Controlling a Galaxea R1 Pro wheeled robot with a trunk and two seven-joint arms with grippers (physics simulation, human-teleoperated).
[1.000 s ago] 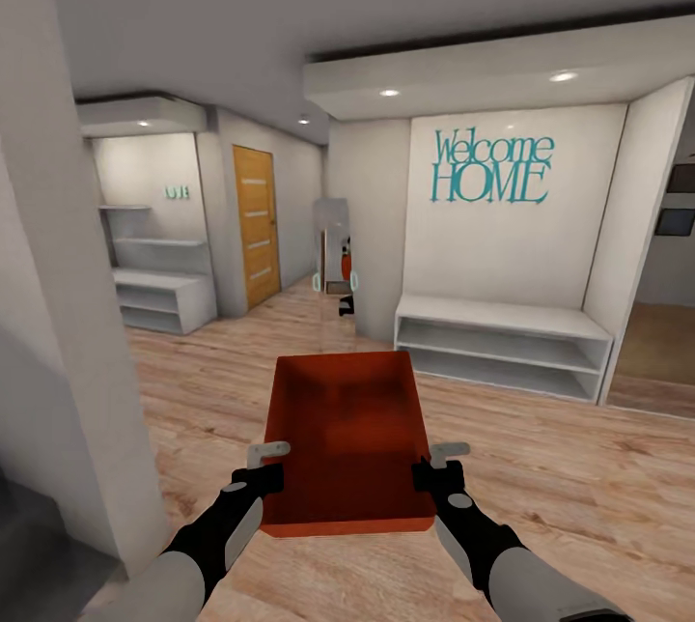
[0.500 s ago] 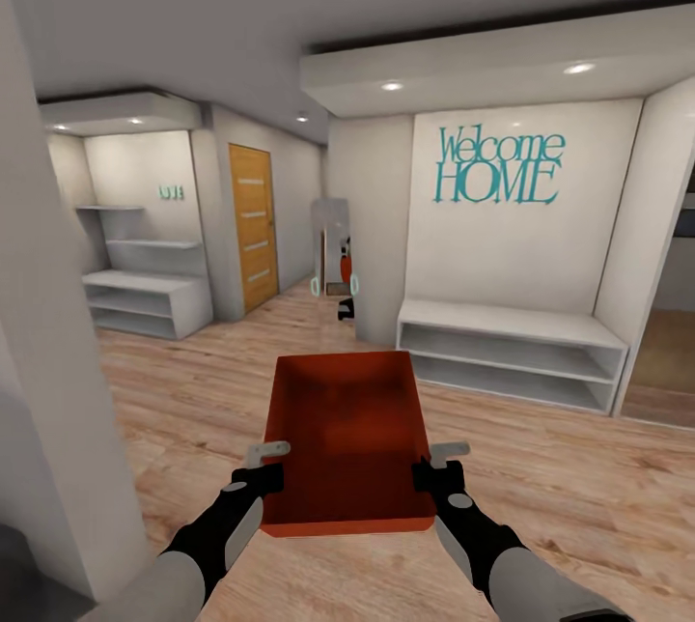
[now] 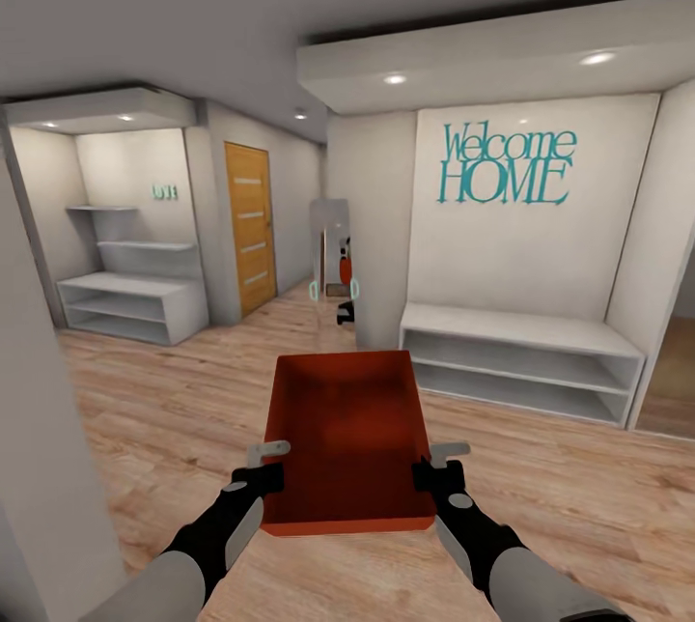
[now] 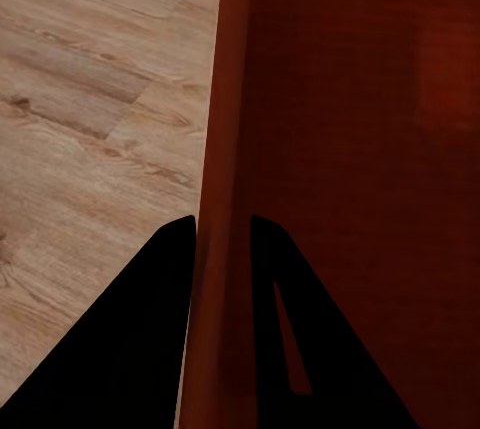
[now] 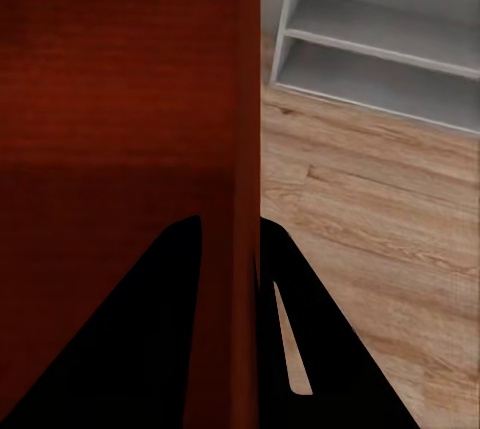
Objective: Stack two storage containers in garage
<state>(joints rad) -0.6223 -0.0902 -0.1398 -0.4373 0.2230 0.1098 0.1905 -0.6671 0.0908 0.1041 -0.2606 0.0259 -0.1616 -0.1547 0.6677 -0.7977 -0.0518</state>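
I carry one orange-red storage container level in front of me, above the light wood-plank floor. My left gripper is shut on its left wall near the near corner; the left wrist view has that wall pinched between two dark fingers. On the opposite side my right gripper is shut on the right wall, and the right wrist view has that wall clamped between its fingers. The second container is out of view.
A low white shelf unit stands ahead right under the teal "Welcome HOME" lettering. More white shelving fills an alcove at left. A wooden door and a narrow passage with a mirror lie straight ahead. A pale wall edges my left.
The whole view has shifted: the shelves and lettering have grown and spread outward, and the left wall has narrowed at the frame's edge. The container and both grippers keep their hold unchanged.
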